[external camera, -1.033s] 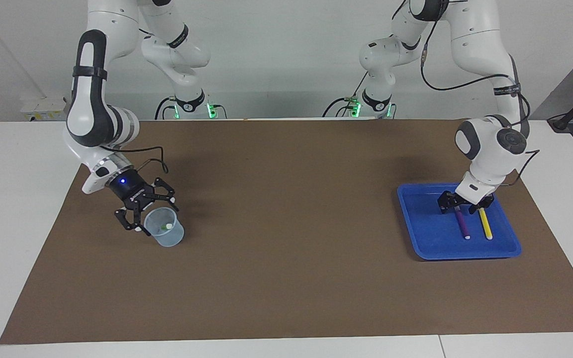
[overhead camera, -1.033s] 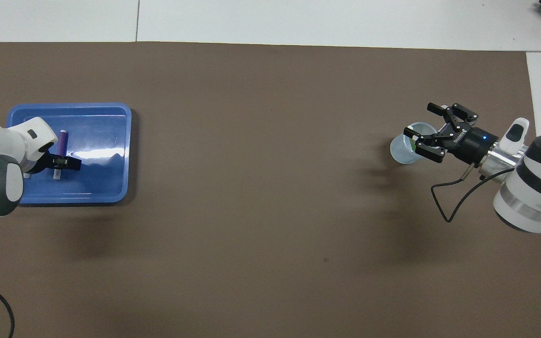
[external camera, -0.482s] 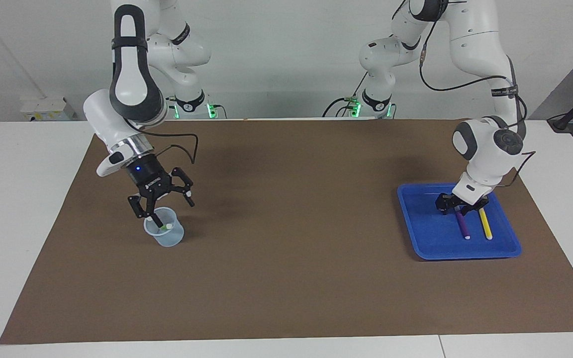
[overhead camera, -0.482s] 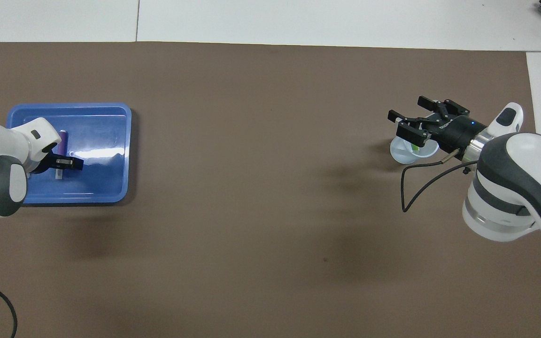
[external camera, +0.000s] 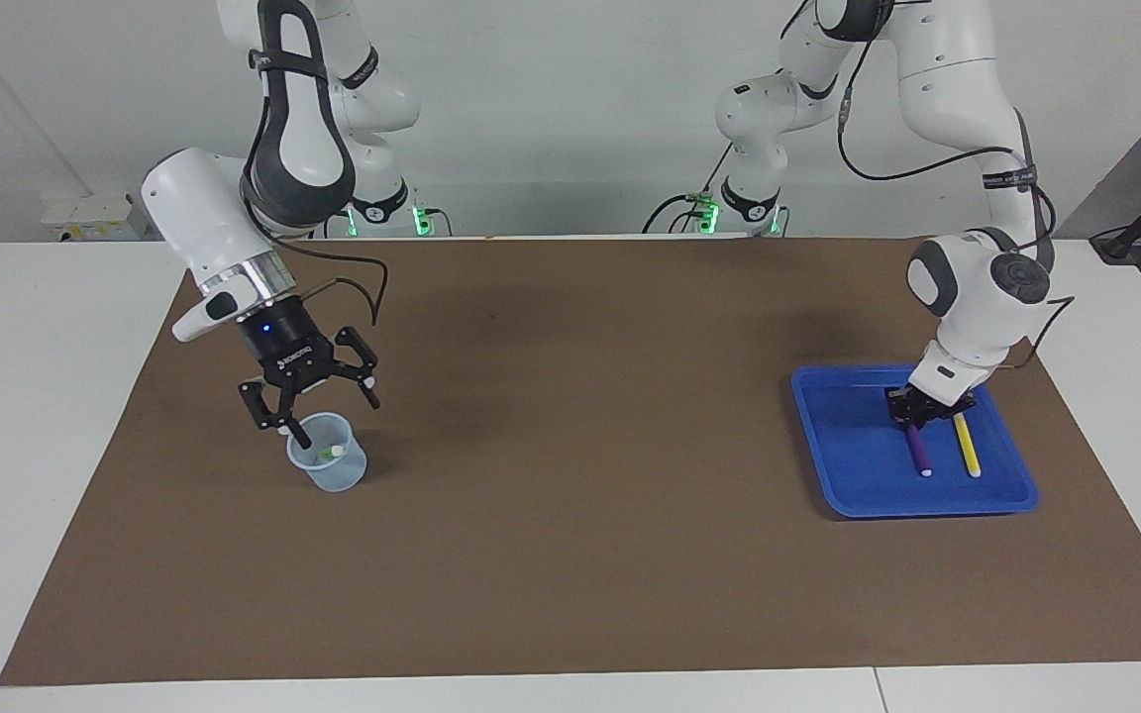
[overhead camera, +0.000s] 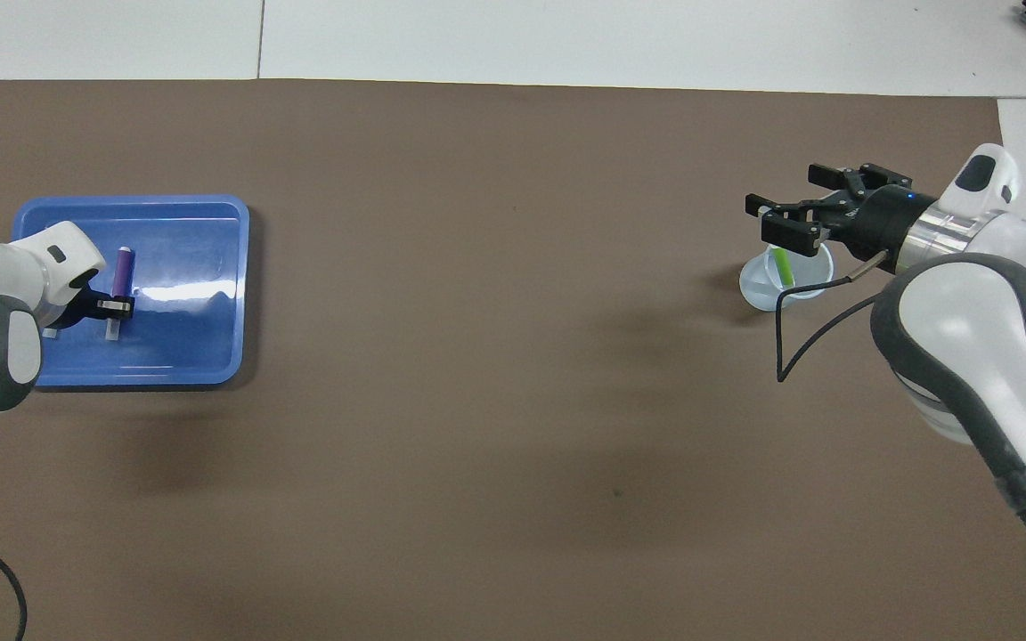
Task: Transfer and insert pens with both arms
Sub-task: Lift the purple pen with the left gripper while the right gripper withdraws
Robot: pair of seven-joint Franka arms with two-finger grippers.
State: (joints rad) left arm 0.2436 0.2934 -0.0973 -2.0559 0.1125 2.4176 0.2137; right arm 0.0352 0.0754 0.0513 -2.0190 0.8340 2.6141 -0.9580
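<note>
Glossy blue plastic tray (overhead camera: 210,356), translucent plastic cup (external camera: 338,473), matt brown paper-like mat (external camera: 570,555).

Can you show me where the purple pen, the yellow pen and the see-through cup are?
purple pen (external camera: 919,456), facing view, its barrel
yellow pen (external camera: 967,448), facing view, mid barrel
see-through cup (external camera: 338,473), facing view, its front wall

White lettering runs along the black body of the right gripper (external camera: 318,421) but cannot be made out; a black band on the left arm (external camera: 1011,180) carries print, also unreadable.
</note>
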